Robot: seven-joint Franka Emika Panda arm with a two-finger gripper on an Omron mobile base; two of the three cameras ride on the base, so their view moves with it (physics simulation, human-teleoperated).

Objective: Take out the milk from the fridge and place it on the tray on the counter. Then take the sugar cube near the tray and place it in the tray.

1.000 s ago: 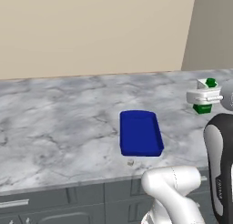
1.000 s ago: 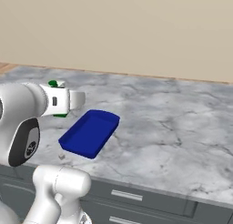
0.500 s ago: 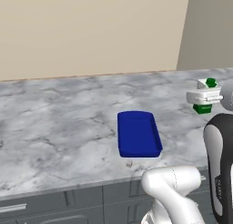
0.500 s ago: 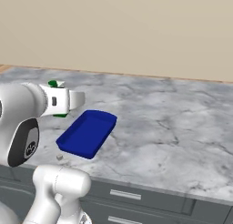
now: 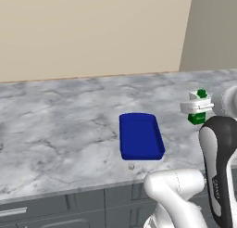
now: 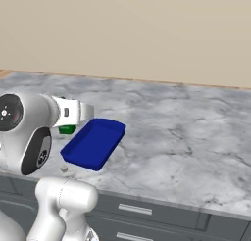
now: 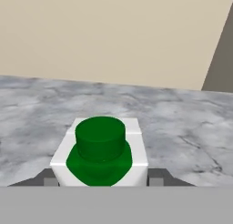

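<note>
**Milk on its way to the tray**

Milk [image 7: 100,155] sits between the two finger tips of the gripper [image 7: 101,182]. The fingers are closed on the carton's sides, so the gripper is holding it. In the left base view the milk [image 5: 198,112] hangs up in the air over the counter [image 5: 55,129], off to the right of the tray [image 5: 140,135]. It is not over the tray yet.

So the step now looks like carrying the milk to the tray. Next, the arm needs to bring the carton across until it is right above the blue tray, lower it until it stands inside the rim, and only then let go. The sugar cube comes after that.

The hand view shows the green cap from close up and the fingers on each side of the carton. The base views cannot show that grip so well. The left base view shows the gap between the milk and the tray. It also shows the sugar cube [image 5: 131,166], a tiny speck just in front of the tray. The right base view shows the sugar cube [image 6: 63,169] near the tray's [image 6: 93,143] front corner, and the gripper [image 6: 73,112] partly hides the carton there.
</note>
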